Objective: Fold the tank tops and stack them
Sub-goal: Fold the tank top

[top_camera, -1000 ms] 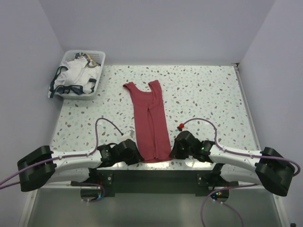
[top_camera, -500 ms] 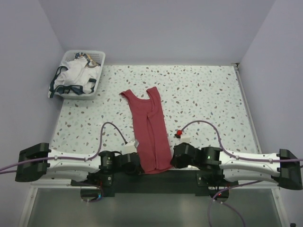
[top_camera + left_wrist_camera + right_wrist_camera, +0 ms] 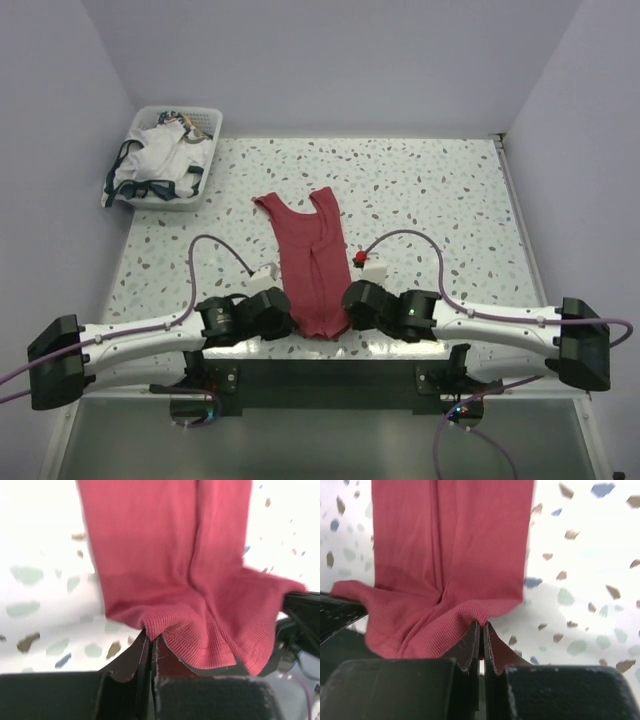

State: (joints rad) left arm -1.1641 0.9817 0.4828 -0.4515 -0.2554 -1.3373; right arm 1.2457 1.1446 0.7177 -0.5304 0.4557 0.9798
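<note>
The dark red tank top [image 3: 308, 262] lies lengthwise on the speckled tabletop [image 3: 440, 215], near its middle. Its shoulder straps point to the far side and its hem is at the near edge, right between the two arms. A crease runs down the length of the cloth.

The left claw [image 3: 150, 641] is clamped on the hem at the top's left corner. In the left wrist view its fingers are pressed together with the ribbed red edge puckered between the tips, and the rest of the hem sags off to the right. In the top view the left claw [image 3: 280, 318] sits just at the left side of the hem.

The right claw [image 3: 481, 629] is clamped on the opposite hem corner. Its two fingers are nearly together, with a fold of red cloth gathered into them and the body of the top stretching away ahead. In the top view the right claw [image 3: 350, 305] touches the right side of the hem, so the hem spans the gap between the claws.

The white tank top [image 3: 160, 160] with dark trim lies crumpled in a white basket [image 3: 214, 128] at the far left corner, well apart from both claws.
</note>
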